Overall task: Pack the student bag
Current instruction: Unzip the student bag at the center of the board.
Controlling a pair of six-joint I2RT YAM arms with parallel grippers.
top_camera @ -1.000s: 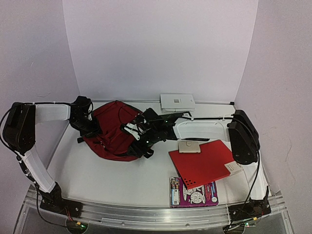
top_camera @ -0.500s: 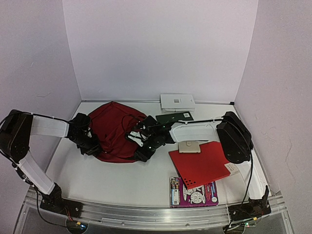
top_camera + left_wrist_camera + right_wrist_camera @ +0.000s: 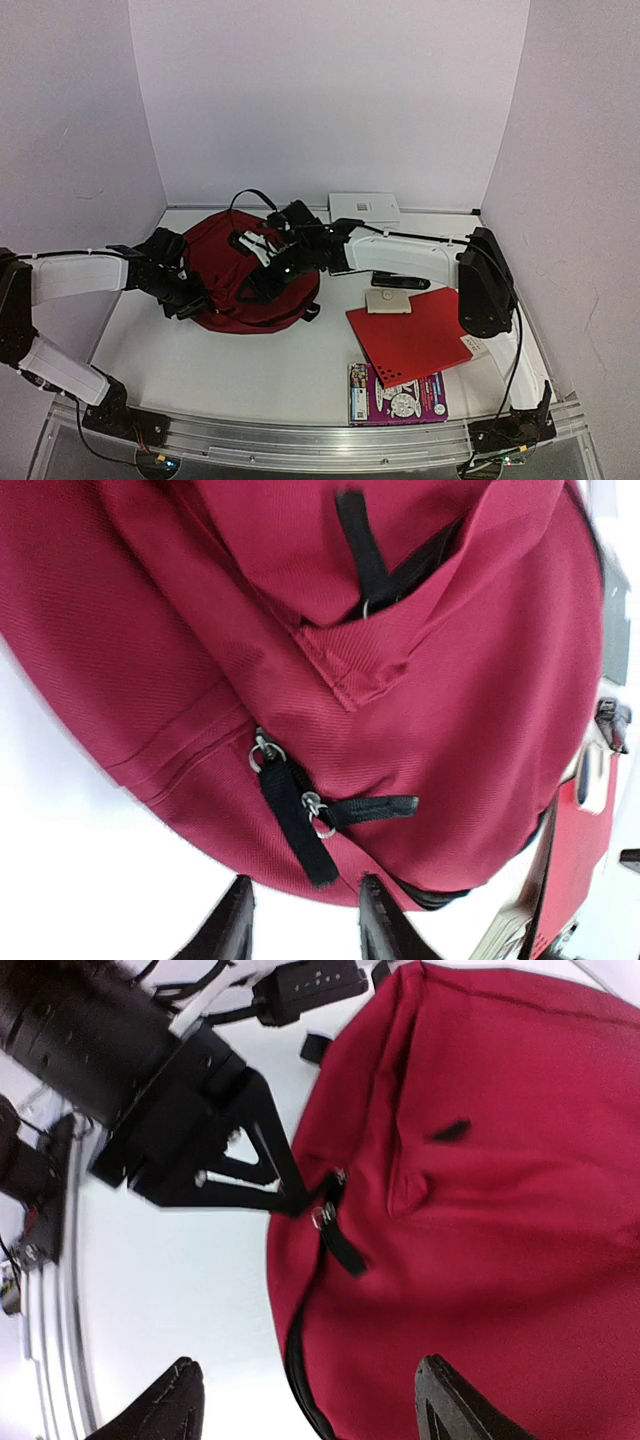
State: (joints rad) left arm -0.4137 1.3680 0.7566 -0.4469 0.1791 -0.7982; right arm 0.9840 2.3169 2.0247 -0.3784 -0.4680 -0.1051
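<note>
Left gripper (image 3: 305,888) and right gripper (image 3: 308,1365), both parted, are hovering at the student bag (image 3: 470,710) for unzipping; pinching its lower-centre zipper pull (image 3: 295,820) seems next.

Parted jaws face zipper pulls (image 3: 300,815) on student bag (image 3: 470,720).

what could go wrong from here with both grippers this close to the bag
The left gripper is open with the zip pull tab just off its fingertips; closing may pinch loose fabric of the student bag instead. The bag is soft and the right gripper, open, does not grip it, so a pull may drag it rather than unzip it. The two grippers are close together and could collide.
</note>
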